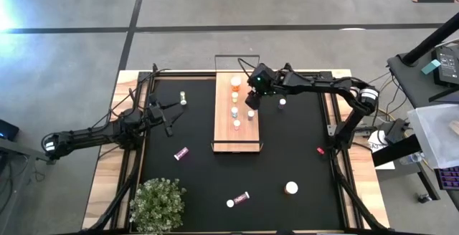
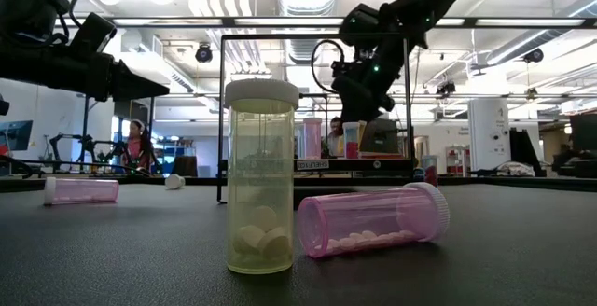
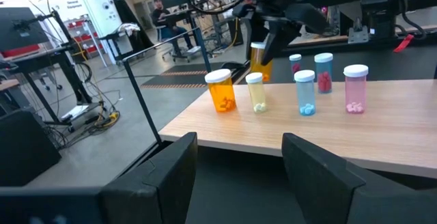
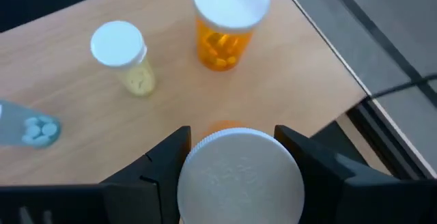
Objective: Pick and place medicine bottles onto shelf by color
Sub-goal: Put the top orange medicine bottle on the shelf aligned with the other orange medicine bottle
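A: Over the far end of the shelf, the right gripper is clamped on an amber bottle, its white cap between the fingers. The bottle hangs upright, long axis vertical, cap up.

B: And the shelf itself?

A: Its long axis runs away from the counter's front edge. Standing upright on it are a wide orange bottle, a pale yellowish one, a blue-tinted one, one holding red bits and a pink one, all caps up.

B: Anything loose on the counter?

A: A yellowish bottle stands upright near the front, and a pink one lies on its side just beside it, cap toward the right arm's side. Another pink bottle lies flat left of the shelf.

B: The left arm?

A: The left gripper waits open on the shelf's left side, holding nothing.
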Controlling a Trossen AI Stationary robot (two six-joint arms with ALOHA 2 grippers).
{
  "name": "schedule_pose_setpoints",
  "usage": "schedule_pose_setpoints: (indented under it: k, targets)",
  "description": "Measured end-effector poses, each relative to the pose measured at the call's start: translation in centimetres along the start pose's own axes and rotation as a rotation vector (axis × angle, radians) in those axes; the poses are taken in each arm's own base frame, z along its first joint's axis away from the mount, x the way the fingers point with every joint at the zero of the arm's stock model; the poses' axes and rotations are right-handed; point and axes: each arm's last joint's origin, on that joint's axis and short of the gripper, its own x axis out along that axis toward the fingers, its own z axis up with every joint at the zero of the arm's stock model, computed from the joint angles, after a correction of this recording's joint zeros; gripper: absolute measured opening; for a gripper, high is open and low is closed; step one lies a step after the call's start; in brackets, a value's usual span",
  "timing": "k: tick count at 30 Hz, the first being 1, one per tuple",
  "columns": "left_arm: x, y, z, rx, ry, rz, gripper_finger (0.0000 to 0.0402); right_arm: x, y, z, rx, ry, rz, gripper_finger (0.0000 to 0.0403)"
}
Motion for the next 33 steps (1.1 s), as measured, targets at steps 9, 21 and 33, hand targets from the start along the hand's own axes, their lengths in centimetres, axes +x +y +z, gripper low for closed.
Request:
schedule_pose_setpoints:
  k: [9,21,33]
  targets:
    - [0.0,0.0,0.0,0.000,-0.001,0.000,0.0199,1.4,-0.1,0.7,-0.070,0.029,0.001,0.0195]
    - [0.0,0.0,0.0,-0.001,-0.001,0.000,0.0199,2.6,-0.7,1.7,-0.088,0.086,-0.002,0.0196]
    - [0.0,0.0,0.0,0.001,0.002,0.000,0.0199,2.8,-1.4,2.0,-0.097,0.088,-0.008,0.0198]
